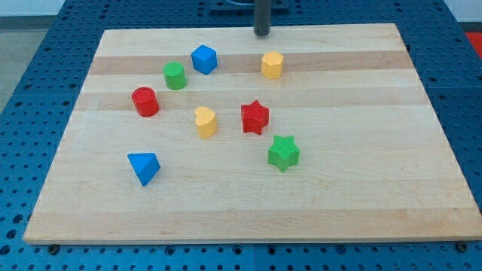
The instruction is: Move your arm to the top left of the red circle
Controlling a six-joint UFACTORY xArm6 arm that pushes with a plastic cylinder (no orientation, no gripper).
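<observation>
The red circle is a short red cylinder on the left part of the wooden board. My tip is at the view's top, near the board's far edge, well to the right of and above the red circle. It touches no block. The nearest blocks to the tip are the yellow hexagon just below it and the blue block to its lower left. The green cylinder stands just up and right of the red circle.
A yellow heart-shaped block and a red star lie mid-board. A green star is lower right of them. A blue triangle lies at the lower left. Blue perforated table surrounds the board.
</observation>
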